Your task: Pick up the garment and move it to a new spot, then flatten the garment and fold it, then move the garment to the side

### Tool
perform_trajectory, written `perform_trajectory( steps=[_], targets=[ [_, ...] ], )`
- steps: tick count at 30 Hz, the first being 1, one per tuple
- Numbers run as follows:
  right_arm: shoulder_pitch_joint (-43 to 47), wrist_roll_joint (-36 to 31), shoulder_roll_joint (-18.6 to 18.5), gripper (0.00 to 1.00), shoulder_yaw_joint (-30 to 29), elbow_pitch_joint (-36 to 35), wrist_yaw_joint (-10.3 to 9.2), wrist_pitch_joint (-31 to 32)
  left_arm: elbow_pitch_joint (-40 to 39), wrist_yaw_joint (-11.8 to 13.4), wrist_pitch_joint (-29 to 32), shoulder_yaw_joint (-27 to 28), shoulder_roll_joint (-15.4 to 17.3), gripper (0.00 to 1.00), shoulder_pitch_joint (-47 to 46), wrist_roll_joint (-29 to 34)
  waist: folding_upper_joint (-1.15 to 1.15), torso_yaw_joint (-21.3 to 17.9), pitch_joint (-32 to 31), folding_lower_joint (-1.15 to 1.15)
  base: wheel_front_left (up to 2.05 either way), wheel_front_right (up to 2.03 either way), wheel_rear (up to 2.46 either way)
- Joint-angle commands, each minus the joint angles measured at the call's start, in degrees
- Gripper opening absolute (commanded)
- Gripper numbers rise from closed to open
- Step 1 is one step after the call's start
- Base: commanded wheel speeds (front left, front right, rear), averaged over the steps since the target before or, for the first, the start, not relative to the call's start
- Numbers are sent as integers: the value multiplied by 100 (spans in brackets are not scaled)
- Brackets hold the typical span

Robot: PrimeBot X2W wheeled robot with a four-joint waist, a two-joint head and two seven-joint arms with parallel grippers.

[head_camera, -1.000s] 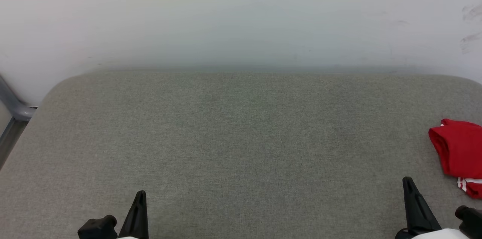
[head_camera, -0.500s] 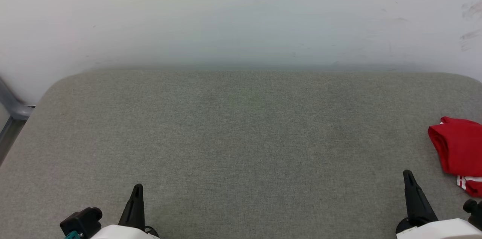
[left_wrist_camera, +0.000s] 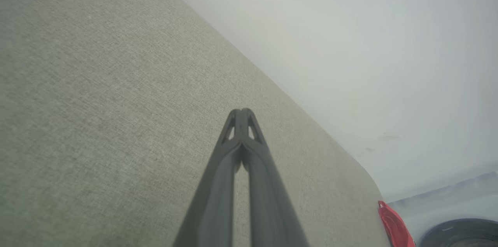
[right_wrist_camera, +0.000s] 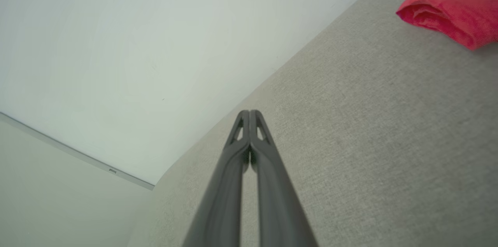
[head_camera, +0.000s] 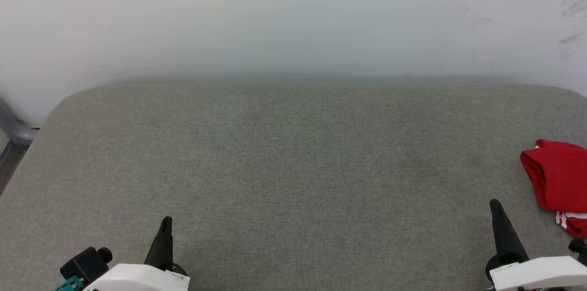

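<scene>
At the far left, a grey metal bar (head_camera: 16,134), just off the edge of the big grey cloth surface (head_camera: 293,153). Next, low on the left, the left claw (head_camera: 166,221): shut tight, both dark fingers pressed together, nothing held. Parked near the front edge, well apart from the shirt, most likely for lack of any work on that side. In the middle, just bare grey cloth, with a plain white wall (head_camera: 293,20) behind. Plenty of room there for spreading and folding, but not in use now. Further right, low down, the right claw (head_camera: 495,203): shut tight too, empty, pointing ahead, near the shirt but not touching. Last, at the far right edge of the surface, the garment (head_camera: 557,176), a red shirt: folded into a thick little bundle, rounded fold toward the middle, a bit of red-and-white striped trim peeking out at the near end, partly cut off by the side of the head view. Lying on the cloth, held by nothing. Looks folded and put to the side, so probably the last step done or nearly done. Two shut, empty claws fitting that guess: nothing left to grab. Soft thin cloth, so easy to mess up with a bump from the right claw.
</scene>
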Motion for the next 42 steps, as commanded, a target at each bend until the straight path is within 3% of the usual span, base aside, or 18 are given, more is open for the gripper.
perform_trajectory(
  steps=[1, 42],
  targets=[
    [-187, 160, -9, 0, -16, -33, -1, 30, -39, -35, 42, 36, -11, 0, -169, -156, 0, -2, 3, 0, 0, 0, 0],
    [-663, 2633, -3, 0, -57, 359, -2, 565, 264, -367, 687, 389, -97, 0, -641, -2769, 0, -77, 126, 0, 0, 0, 0]
  ],
)
